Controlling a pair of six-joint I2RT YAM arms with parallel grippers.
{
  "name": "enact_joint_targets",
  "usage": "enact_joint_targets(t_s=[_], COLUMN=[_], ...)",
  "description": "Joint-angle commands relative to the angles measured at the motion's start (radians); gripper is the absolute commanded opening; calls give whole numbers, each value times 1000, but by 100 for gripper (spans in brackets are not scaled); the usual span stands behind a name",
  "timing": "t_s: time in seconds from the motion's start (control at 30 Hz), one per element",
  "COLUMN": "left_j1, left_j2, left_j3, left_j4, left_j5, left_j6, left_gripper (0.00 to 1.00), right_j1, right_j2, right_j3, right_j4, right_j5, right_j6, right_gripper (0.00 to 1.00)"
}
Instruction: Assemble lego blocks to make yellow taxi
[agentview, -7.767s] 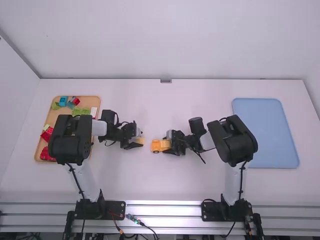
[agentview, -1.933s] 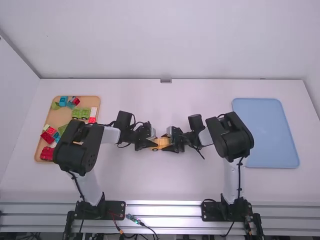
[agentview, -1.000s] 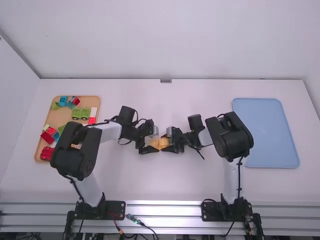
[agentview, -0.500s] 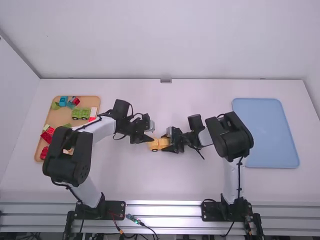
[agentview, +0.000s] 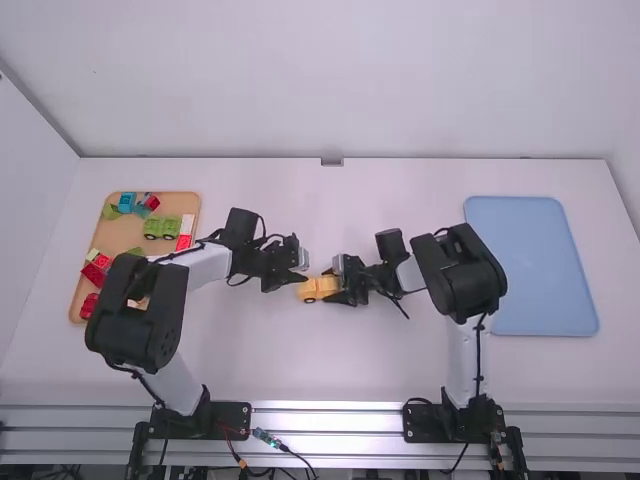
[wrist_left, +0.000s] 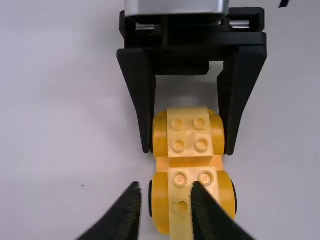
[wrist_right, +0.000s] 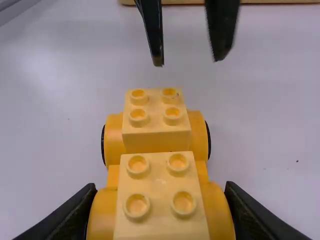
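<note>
My left gripper (agentview: 298, 272) is nearly shut at the car's left end, with nothing between its fingers. Wheeled and darker yellow, the car base (agentview: 309, 291) carries two pale yellow studded blocks, one over each axle. The right gripper (agentview: 335, 287) is shut on the car's right end. In the left wrist view, the left gripper (wrist_left: 162, 192) is over the near pale block (wrist_left: 206, 181); the far pale block (wrist_left: 189, 132) sits between the right gripper's fingers. The right wrist view shows the right gripper (wrist_right: 160, 187) around the near pale block (wrist_right: 160, 195), with the other block (wrist_right: 156, 114) beyond.
On the left stands a wooden tray (agentview: 126, 233) with several red, green, blue and white blocks, including a green wheeled base (agentview: 161, 228). A blue tray (agentview: 530, 265) lies at the right, beyond the right arm.
My left gripper brought a yellow block from the left to the car, let it go there and drew back a little leftward. The right gripper has kept its hold, shifting slightly earlier.
</note>
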Motion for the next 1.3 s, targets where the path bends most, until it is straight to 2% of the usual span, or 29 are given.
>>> enact_joint_targets(t_s=[0.0, 1.27], left_j1=[3, -21], left_j2=[-18, 2], left_j3=[-24, -87], left_j4=[21, 85], left_j5=[16, -35], left_j6=[-67, -113], left_gripper=[2, 2], right_j1=[4, 4], right_j2=[27, 27], right_j3=[-12, -5], right_j4=[-7, -11], right_j5=[50, 80], right_j6=[2, 14], right_gripper=[49, 47])
